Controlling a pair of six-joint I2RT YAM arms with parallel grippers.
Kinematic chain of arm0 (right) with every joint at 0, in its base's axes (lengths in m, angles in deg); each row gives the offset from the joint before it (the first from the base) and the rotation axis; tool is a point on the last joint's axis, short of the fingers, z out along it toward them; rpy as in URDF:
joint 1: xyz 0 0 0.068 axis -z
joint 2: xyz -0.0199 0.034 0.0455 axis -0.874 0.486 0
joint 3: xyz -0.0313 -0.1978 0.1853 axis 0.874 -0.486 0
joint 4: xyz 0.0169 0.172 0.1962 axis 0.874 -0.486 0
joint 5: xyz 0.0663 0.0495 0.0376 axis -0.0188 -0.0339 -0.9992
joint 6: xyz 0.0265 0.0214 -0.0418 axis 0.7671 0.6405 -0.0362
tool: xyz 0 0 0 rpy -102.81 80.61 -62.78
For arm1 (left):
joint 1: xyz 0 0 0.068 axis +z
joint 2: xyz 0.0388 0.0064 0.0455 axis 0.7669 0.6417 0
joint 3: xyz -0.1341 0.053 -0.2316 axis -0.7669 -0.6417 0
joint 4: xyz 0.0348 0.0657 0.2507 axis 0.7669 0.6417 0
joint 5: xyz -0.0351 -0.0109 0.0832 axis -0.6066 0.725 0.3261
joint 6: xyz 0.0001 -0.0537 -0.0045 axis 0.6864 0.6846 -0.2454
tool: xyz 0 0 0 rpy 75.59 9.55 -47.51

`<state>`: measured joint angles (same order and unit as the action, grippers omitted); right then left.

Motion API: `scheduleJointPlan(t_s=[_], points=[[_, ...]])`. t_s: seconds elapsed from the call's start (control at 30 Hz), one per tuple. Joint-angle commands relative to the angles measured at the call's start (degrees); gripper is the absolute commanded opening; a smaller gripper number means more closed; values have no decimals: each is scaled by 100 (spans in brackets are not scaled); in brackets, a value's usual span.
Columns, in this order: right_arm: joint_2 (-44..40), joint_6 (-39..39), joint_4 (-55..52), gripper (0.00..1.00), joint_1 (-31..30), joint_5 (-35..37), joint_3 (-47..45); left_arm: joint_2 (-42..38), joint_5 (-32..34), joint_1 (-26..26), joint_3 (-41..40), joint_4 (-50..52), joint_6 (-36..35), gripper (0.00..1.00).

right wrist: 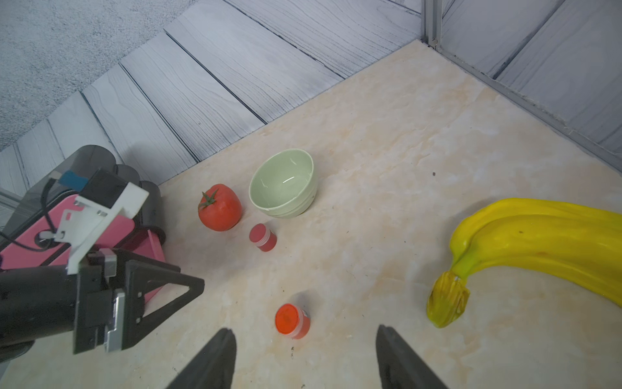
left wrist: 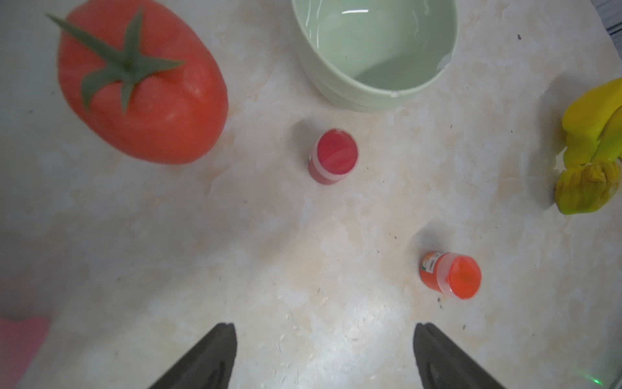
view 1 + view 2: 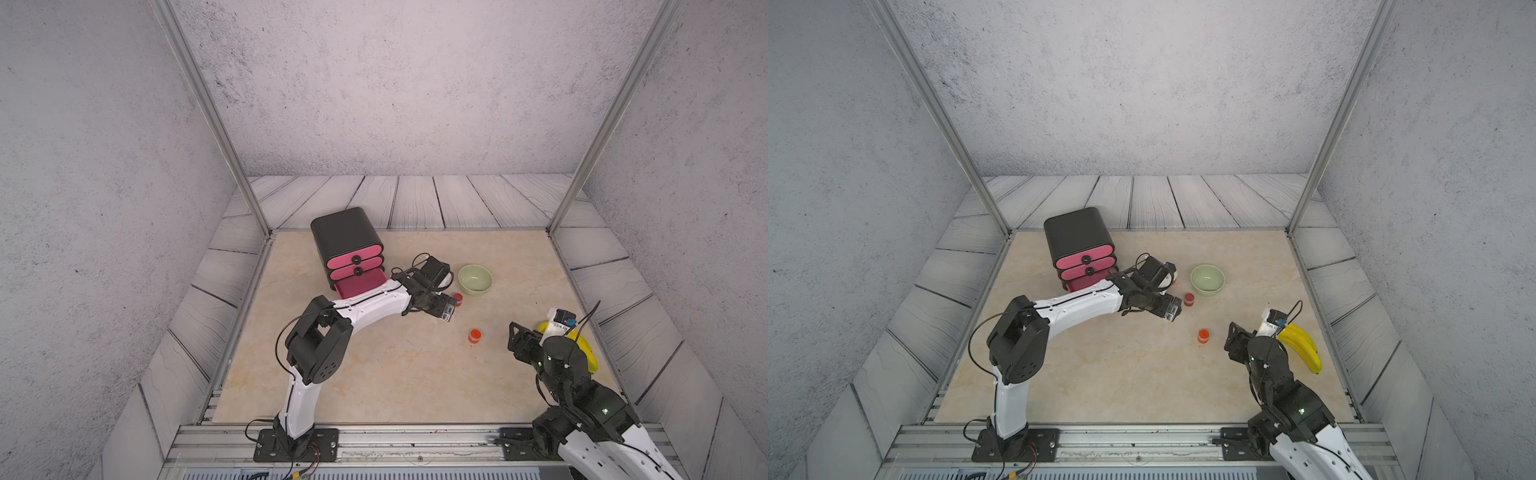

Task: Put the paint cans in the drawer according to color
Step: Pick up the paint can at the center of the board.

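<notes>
Two cans in view: red can [image 2: 335,156] and orange can [image 2: 451,274], both upright on the table [image 3: 374,374] with lids on; the other four are not seen.
Red can, position: just beside the bowl [image 1: 292,206], on its robot-facing side, not touching it.
Orange can, position: farther from the bowl towards the robot, well apart from the red can.
Handling, judged: small, light and rigid. The smooth round sides are probably slippery, and a glancing touch could tip or roll either can.
Grip point, judged: across the body just below the lid, with the can centred between level fingers.
Chest of drawers [image 3: 345,232]: on the left-arm side of the bowl, beyond the tomato. The upper two drawers are closed and the bottom drawer [image 3: 359,284] is pulled out, its contents hidden by the arm.
Left gripper [image 2: 324,326]: fingers spread and empty, short of the red can and roughly lined up with it.
Right gripper [image 1: 304,331]: fingers spread and empty, with the orange can well away from the tips, untouched.
Tomato [image 1: 220,207]: just beside the bowl on the chest side, near the red can; wide jaws could knock it.
Bananas [image 1: 538,235]: well apart from the bowl on the right-arm side, clear of both cans.
</notes>
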<state>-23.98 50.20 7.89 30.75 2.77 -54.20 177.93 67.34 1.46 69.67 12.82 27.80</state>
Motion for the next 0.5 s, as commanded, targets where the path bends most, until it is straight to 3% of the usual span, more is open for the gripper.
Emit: scheduleJointPlan(t_s=[0.0, 0.3, 0.47], points=[[-72, -94, -288, 70, 20, 211, 77, 313, -104, -67, 267, -392, -360, 89], [-68, -339, -667, 70, 22, 506, 263, 1191, 15, -142, 968, -699, -574, 84], [-96, -447, -662, 69, 22, 596, 255, 1609, 138, -201, 1405, -644, -732, 73]])
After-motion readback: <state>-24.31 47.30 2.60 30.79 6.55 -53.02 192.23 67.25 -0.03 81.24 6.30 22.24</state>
